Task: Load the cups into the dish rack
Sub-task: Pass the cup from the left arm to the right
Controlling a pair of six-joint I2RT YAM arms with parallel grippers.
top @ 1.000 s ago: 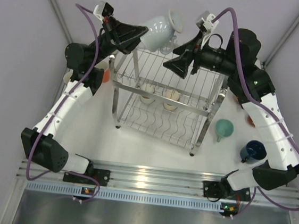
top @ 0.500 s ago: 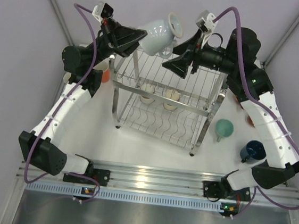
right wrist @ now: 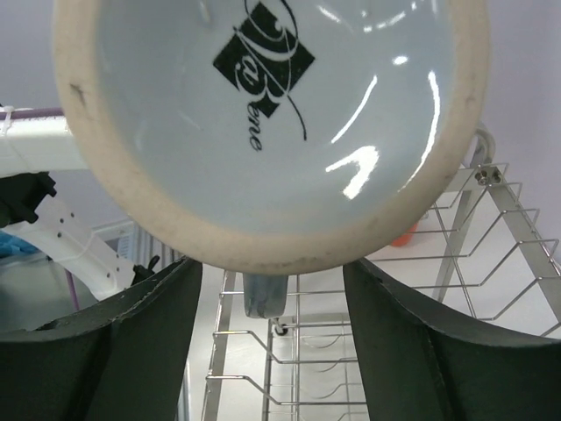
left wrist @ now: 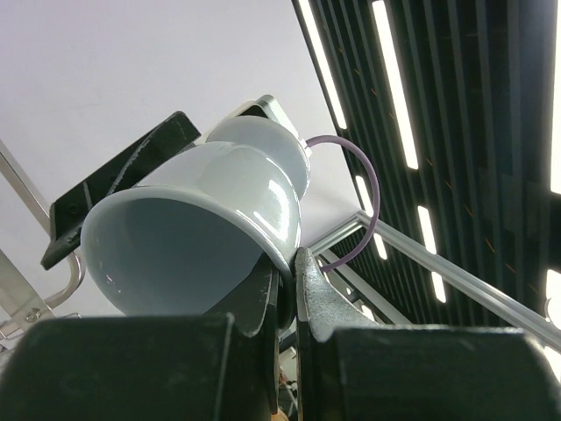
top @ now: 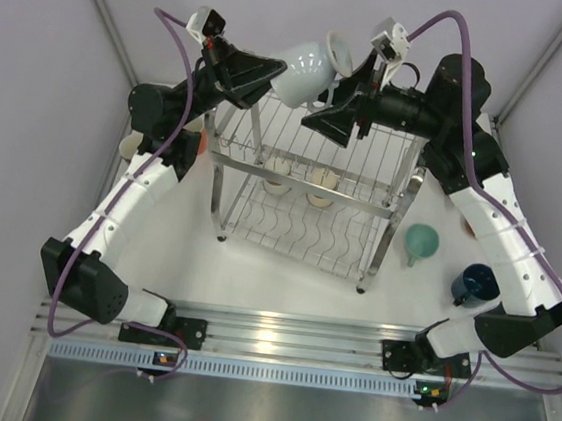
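We see the dish rack (top: pixel 303 191), a two-tier silver wire frame with tubular corner posts, standing upright. Above its far edge hangs a pale blue-grey cup (top: pixel 304 70), tipped on its side. Its unglazed foot ring and the black printed mark on its base face right, and the left gripper (left wrist: pixel 289 267) pinches its rim. Inside the rack, beneath the upper tier's wires, we find a cream cup (top: pixel 277 182) and a second cream cup (top: pixel 321 189) side by side. Right of the rack sits a teal cup (top: pixel 421 243), and farther right a navy cup (top: pixel 476 283), mouth up. Just left of the rack we glimpse an orange cup (top: pixel 200 143), half hidden.
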